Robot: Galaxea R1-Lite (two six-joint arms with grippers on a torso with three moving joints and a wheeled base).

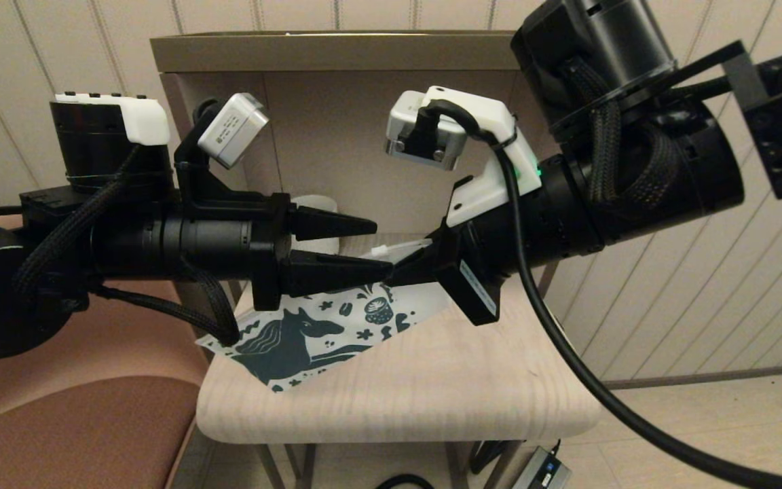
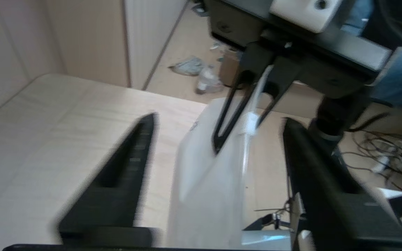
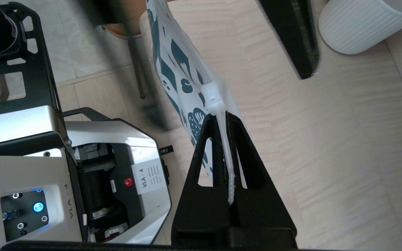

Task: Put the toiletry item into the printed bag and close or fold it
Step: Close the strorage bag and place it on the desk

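Between my right gripper's (image 3: 226,120) fingers sits the top edge of the bag (image 1: 309,333), squeezed tight right by its white zip slider (image 3: 212,96). That corner is lifted while the far end of the bag lies on the table (image 1: 432,380). My left gripper (image 1: 381,246) comes in from the other side with its fingers apart, one on each side of the bag's edge, and it holds nothing. I think this is the closing step: my left fingers must squeeze on the slider or the edge and pull along the zip while my right hand holds firm. I cannot see the toiletry item anywhere, so I cannot tell if it is inside. Only my right wrist view shows the slider and the ribbed mug (image 3: 365,24) clearly. My left wrist view shows the bag's plain white side (image 2: 208,181).
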